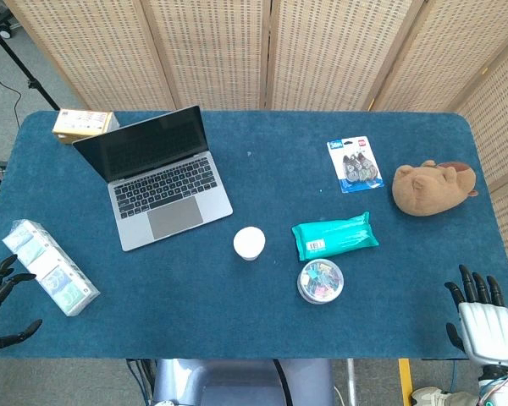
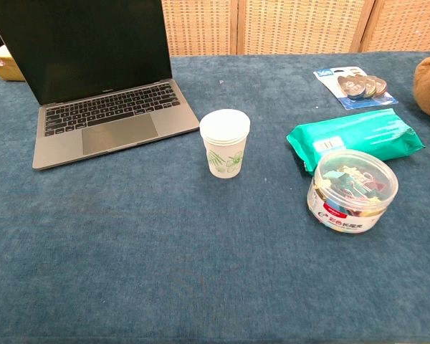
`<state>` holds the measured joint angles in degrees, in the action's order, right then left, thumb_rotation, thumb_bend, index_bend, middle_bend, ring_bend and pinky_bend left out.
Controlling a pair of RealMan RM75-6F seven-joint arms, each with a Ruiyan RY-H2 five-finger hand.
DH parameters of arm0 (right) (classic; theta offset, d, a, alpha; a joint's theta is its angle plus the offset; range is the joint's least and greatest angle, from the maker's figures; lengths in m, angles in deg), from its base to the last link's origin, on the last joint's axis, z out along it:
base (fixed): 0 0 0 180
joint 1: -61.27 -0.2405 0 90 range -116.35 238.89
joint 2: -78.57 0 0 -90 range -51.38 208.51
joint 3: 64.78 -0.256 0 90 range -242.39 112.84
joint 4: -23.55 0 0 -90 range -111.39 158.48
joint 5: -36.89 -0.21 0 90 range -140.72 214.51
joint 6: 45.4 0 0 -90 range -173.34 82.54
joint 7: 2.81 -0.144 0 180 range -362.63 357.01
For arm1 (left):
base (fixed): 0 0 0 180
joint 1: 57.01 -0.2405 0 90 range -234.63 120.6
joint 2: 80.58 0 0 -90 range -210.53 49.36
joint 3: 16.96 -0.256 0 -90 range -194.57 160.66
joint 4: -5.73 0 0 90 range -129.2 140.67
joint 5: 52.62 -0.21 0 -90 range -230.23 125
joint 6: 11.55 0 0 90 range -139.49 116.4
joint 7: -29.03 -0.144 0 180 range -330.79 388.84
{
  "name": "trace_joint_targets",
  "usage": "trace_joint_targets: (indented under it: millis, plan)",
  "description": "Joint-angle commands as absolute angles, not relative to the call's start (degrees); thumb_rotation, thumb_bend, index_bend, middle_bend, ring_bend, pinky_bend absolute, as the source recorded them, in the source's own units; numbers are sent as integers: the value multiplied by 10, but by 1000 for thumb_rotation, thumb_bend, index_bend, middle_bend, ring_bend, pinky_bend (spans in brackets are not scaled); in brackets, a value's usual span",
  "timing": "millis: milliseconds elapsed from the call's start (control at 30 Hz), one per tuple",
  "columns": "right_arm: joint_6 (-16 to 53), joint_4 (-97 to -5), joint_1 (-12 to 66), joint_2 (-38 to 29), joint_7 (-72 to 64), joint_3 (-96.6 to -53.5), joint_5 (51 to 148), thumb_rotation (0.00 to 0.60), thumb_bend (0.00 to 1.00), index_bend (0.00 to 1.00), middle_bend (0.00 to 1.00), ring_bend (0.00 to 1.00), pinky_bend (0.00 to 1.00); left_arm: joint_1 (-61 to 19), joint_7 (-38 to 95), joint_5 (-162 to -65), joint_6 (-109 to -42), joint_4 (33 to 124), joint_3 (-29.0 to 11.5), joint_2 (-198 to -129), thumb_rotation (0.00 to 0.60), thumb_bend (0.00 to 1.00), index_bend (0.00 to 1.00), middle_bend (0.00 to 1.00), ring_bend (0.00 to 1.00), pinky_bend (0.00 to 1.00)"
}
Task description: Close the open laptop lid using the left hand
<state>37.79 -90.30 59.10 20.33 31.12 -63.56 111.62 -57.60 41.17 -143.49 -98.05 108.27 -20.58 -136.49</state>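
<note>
Left hand [image 1: 2,298] waits empty at the tabletop [image 1: 195,321] edge, fingers spread, though only partly in view. Far ahead and to its right stands the laptop [image 1: 157,178], lid up. Nothing has started; next, reach behind the lid and push down.

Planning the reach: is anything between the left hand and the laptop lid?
Partly. A clear box of packets lies just beside the left hand, towards the laptop. The yellow box sits behind the lid.

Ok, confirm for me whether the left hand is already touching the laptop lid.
No: in the head view the left hand sits at the table's near left edge, well apart from the laptop lid, which stands open.
</note>
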Motion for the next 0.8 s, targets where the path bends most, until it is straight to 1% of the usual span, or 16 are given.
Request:
trace_joint_targets:
  millis: [33, 800]
  plan:
    - [378, -903, 591, 203, 312, -636, 1116, 600, 373, 209, 0, 0, 0, -576, 411, -1435, -980, 1083, -206, -1365, 600, 193, 277, 75, 150, 143]
    - [374, -900, 589, 205, 305, -637, 1113, 600, 373, 207, 0, 0, 0, -574, 404, -1432, -976, 1085, -204, -1367, 600, 192, 277, 75, 151, 143]
